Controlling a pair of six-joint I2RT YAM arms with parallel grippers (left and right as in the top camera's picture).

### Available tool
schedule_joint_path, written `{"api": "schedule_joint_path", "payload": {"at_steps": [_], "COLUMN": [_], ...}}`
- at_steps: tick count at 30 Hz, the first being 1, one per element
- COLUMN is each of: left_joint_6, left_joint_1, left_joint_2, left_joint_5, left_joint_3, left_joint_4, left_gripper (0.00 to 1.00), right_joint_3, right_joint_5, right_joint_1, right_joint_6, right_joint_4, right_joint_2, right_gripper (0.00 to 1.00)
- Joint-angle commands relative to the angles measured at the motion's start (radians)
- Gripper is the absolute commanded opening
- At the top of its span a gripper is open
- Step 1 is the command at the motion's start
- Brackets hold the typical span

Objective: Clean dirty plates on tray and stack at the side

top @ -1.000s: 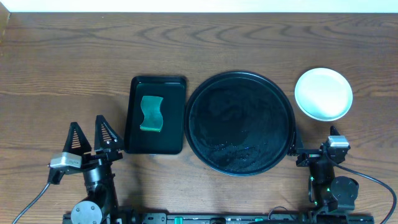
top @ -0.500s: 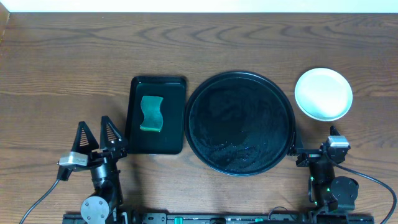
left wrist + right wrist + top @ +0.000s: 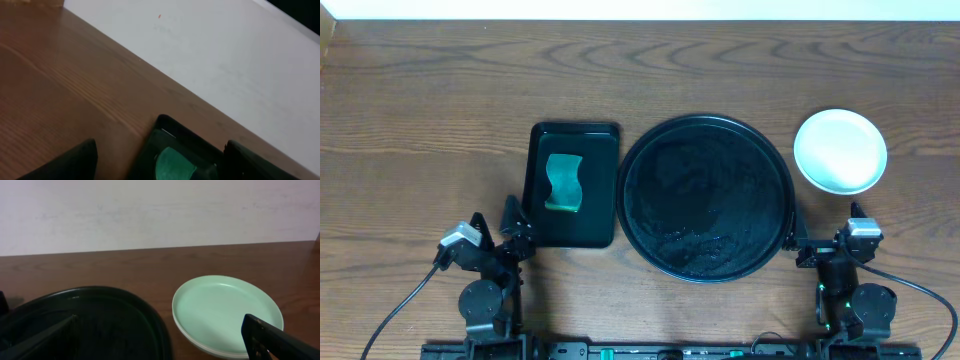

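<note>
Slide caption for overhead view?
Plates stacked right of the round tray, sponge in its small tray, left gripper and right gripper open.

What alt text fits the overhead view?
A large round black tray lies bare mid-table, with the white plates stacked right of it. Left of it, a small rectangular tray holds a green sponge.
</note>
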Motion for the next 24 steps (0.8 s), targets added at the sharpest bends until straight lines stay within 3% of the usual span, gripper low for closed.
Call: {"api": "schedule_joint_path", "payload": {"at_steps": [1, 11, 24], "left_joint_6": [0.125, 0.476, 0.469], "left_joint_1": [0.003, 0.003, 0.003], "left_joint_2": [-0.009, -0.009, -0.008], "left_joint_5": [0.021, 0.211, 0.211], "left_joint_3": [-0.006, -0.006, -0.006], "left_joint_4": [-0.067, -0.054, -0.05], "left_gripper": [0.81, 0.81, 0.81], "right_joint_3": [-0.002, -0.002, -0.002], "right_joint_5": [0.003, 0.003, 0.003], "right_joint_1": [0.01, 0.01, 0.01], "right_joint_6": [0.009, 0.009, 0.009], "right_joint_4": [-0.004, -0.004, -0.004], "right_joint_2": [-0.006, -0.006, -0.006], "right_gripper": [0.99, 0.99, 0.99]}}
